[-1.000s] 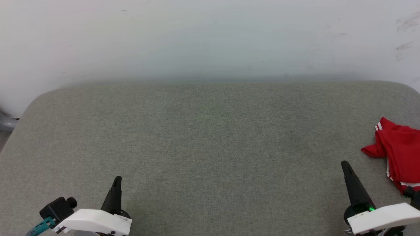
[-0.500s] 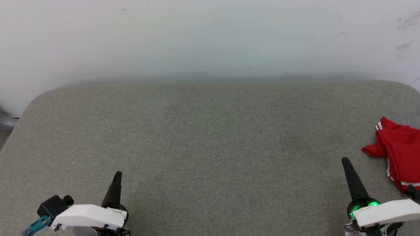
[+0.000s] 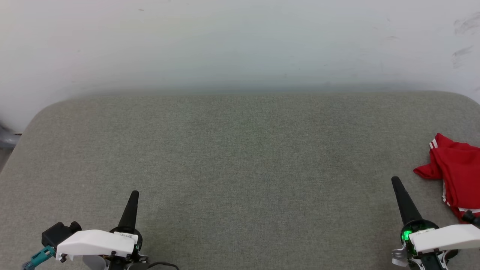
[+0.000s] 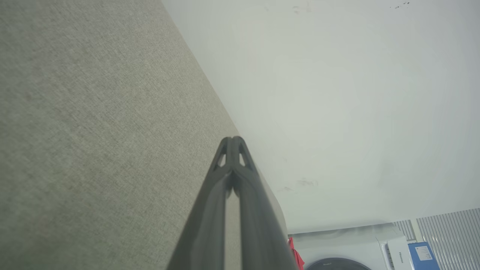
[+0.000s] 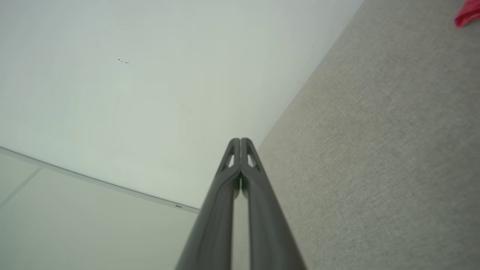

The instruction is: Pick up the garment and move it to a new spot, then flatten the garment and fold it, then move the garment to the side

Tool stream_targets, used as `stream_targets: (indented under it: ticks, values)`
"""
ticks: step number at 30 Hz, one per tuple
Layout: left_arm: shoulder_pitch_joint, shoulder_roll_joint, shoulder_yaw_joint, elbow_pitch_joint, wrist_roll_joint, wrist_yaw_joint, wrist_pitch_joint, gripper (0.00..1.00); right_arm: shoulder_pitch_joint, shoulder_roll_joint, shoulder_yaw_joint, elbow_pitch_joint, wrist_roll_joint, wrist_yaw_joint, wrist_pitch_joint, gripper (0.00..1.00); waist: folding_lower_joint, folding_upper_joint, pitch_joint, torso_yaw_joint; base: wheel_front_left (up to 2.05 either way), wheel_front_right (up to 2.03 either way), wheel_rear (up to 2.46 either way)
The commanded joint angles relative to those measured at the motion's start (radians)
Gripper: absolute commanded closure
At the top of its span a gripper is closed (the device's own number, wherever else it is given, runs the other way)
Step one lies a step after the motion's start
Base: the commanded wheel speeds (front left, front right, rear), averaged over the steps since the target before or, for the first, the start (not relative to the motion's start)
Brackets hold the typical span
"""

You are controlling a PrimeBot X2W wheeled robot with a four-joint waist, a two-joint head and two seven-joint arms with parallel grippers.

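A crumpled red garment [image 3: 459, 172] with white striped trim lies at the right edge of a grey fabric-covered worktop [image 3: 240, 150], part of it running out of the head view. The robot's right pincer [image 3: 394, 180] rests over the front right part of the worktop, just beside the garment but clear of it. Its two dark fingers are pressed together into a single point and hold nothing. A green light [image 3: 407, 235] glows on the wrist behind it. The left pincer [image 3: 134, 193] sits over the front left part of the worktop, well apart from the garment, its fingers likewise pressed together and empty. A small white label [image 3: 125, 235] on its wrist housing carries writing too small to read. A white wall [image 3: 240, 45] rises behind the far edge, marked with dark scuffs [image 3: 463, 26] towards its right end. Beyond the worktop's right end, the left wrist view takes in a white appliance with a dark round door [image 4: 337, 249] and a blue box [image 4: 422, 255]. The lettering on both is too small to make out.
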Motion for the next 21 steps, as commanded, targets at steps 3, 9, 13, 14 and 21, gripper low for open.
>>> stream_targets:
  ticks: [3, 9, 13, 14, 21]
  values:
    - [-0.022, -0.006, 0.014, -0.001, -0.036, -0.011, 0.01, 1.0, -0.028, -0.006, -0.003, 0.006, 0.04, 0.0, 0.004, 1.0, -0.0001, 0.0, 0.001, 0.0, 0.0, 0.0, 0.0]
    - [-0.031, -0.013, 0.025, 0.004, -0.086, -0.019, 0.025, 1.0, -0.041, -0.005, -0.006, 0.024, 0.095, 0.0, 0.007, 1.0, -0.0002, 0.0, 0.002, 0.0, 0.0, 0.0, 0.0]
    - [-0.037, -0.017, 0.033, 0.008, -0.117, -0.023, 0.034, 1.0, -0.045, -0.004, -0.008, 0.035, 0.13, 0.0, 0.009, 1.0, -0.0002, 0.0, 0.003, 0.0, 0.0, 0.0, 0.0]
    - [-0.037, -0.019, 0.035, 0.009, -0.126, -0.024, 0.037, 1.0, -0.047, -0.004, -0.008, 0.038, 0.138, 0.0, 0.01, 1.0, -0.0002, 0.0, 0.003, 0.0, 0.0, 0.0, 0.0]
    - [-0.044, -0.028, 0.047, 0.015, -0.178, -0.032, 0.052, 1.0, -0.061, -0.003, -0.011, 0.057, 0.196, 0.0, 0.016, 1.0, -0.0002, 0.0, 0.005, 0.001, 0.0, 0.0, 0.0]
